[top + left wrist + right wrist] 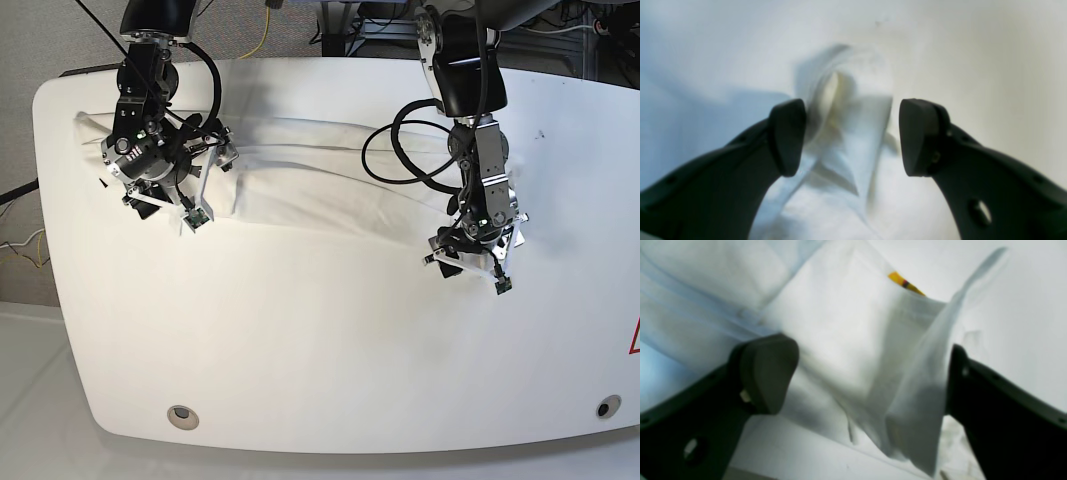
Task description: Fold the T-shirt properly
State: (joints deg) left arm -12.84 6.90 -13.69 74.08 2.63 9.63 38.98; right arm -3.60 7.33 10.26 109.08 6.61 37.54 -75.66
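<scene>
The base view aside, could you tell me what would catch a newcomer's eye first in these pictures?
A white T-shirt stretches across the far part of the white table, between two black arms. The left hand stands open around a raised fold of cloth, while the right hand stands open around a hanging flap. A yellow-orange print peeks out above that flap.

Bright even light, blurred wrist views, soft shadows
</scene>
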